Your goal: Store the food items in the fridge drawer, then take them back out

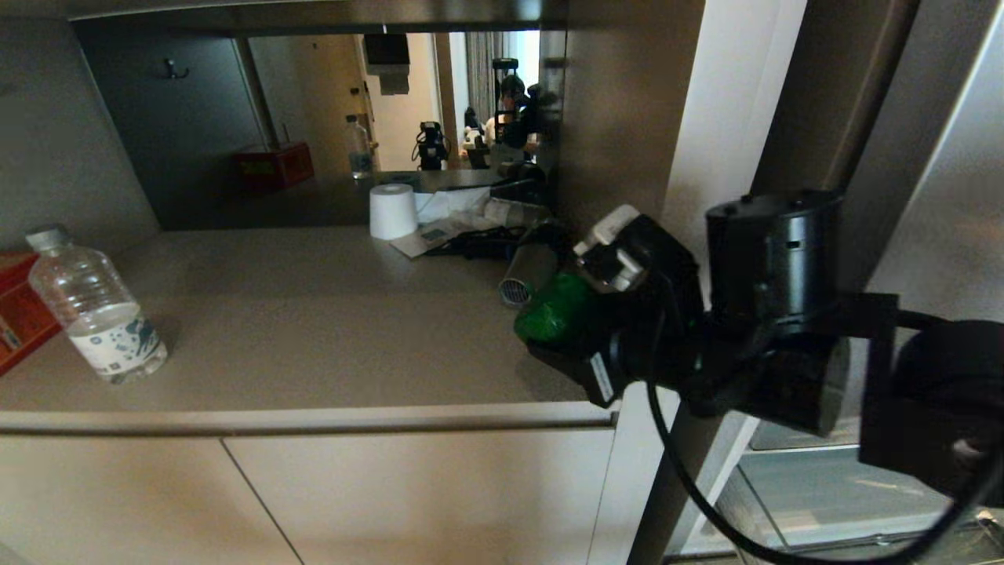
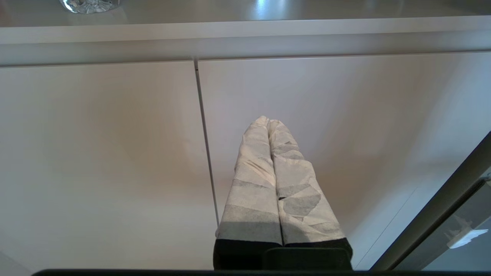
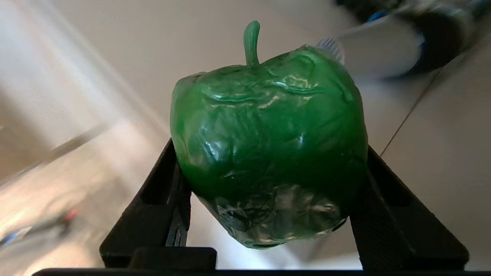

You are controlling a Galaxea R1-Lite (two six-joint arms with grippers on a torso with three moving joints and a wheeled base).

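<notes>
We cannot make out the potato-like item anywhere, and most of the fridge drawer [image 1: 831,494] is cut off at the 5 o'clock corner of the head view, where only a strip of glass panel shows behind the right arm's black housing. The right gripper [image 1: 549,322] is largely masked by its own wrist and cable; just a patch of the green bell pepper [image 1: 555,310] peeks out at about 3 o'clock of centre, over the right end of the counter [image 1: 314,329]. The right wrist view settles it: the two black fingers [image 3: 161,199] pinch the bell pepper [image 3: 268,138] from either side, stem pointing away from the camera, background smeared. The hair dryer [image 1: 527,278] is half hidden behind the pepper, its grille end showing.

The counter is a matte beige slab set in a niche, with a mirror behind it reflecting a room. Below run pale cabinet fronts [image 2: 115,153], split by one vertical seam.

We count one water bottle [image 1: 94,314] at 9 o'clock, one red box [image 1: 20,314] cut by the frame edge beside it, one white paper roll [image 1: 393,210] at 10 o'clock, and some papers beside it. The left gripper [image 2: 268,122] hangs before the cabinet fronts, its taped fingers [image 2: 253,184] pressed together, holding nothing.
</notes>
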